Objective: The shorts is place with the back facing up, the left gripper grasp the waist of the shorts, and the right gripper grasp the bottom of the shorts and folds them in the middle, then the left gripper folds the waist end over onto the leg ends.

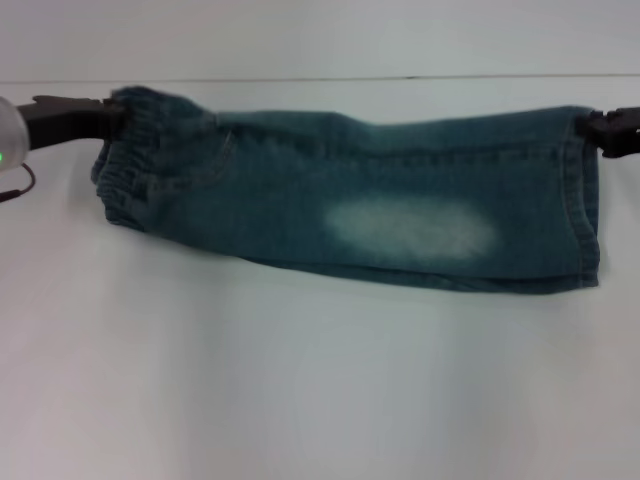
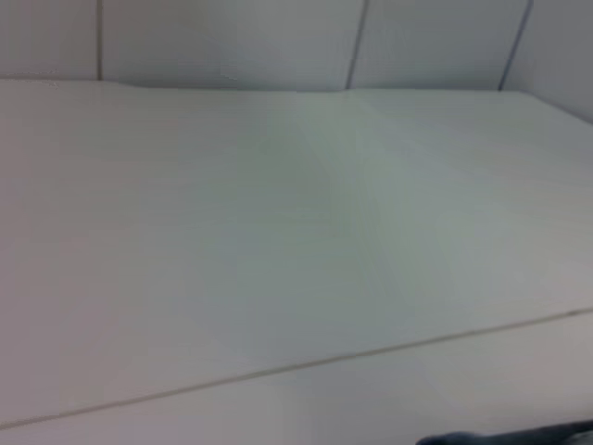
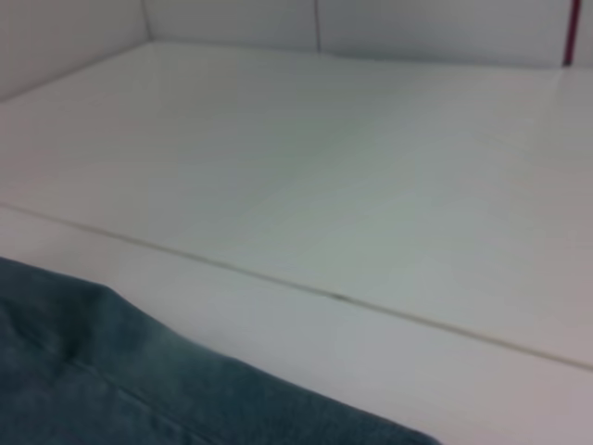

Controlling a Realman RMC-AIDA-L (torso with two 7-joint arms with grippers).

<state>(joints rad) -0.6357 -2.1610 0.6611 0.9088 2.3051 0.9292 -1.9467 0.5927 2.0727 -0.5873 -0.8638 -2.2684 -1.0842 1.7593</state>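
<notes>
While both ends are pinched, the risks lie mostly at the two grips.

Shorts: the shorts lie folded lengthwise on the white surface, stretched between the arms, pale patch facing up.

Left claw: the left claw is clenched on the far corner of the ruffled waist.

Right claw: the right claw grasps the far corner of the bottom of the shorts.

Slip risk: each grip takes only a corner, so the denim's weight could pull it free on lifting.

Fold risk: the near layers hang loose and may slide apart, leaving uneven edges.

Waist risk: the bunched elastic could twist when carried over the leg ends.
</notes>
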